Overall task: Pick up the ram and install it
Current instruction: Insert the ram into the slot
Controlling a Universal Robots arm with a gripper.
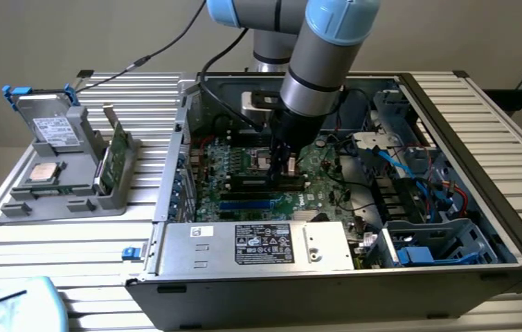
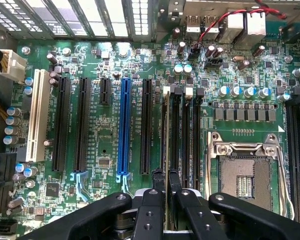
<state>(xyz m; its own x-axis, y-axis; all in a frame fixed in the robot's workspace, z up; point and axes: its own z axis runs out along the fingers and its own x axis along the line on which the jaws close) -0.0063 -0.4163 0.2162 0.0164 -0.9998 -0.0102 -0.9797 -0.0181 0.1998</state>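
gripper (image 2: 165, 176) | jaws are pinched on the ram (image 2: 165, 131) | ram is held on edge along the memory slot farthest from the processor socket (image 2: 247, 176) | seating cannot be told

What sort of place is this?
Probably a robotics lab bench for computer assembly: a robot arm's gripper holds the ram over the motherboard inside an open PC case on a slatted metal table.

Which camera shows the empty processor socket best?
The wrist view: the socket shows nearly whole, metal frame included, beside the gripper shut on the ram. In the exterior view the gripper partly hides it.
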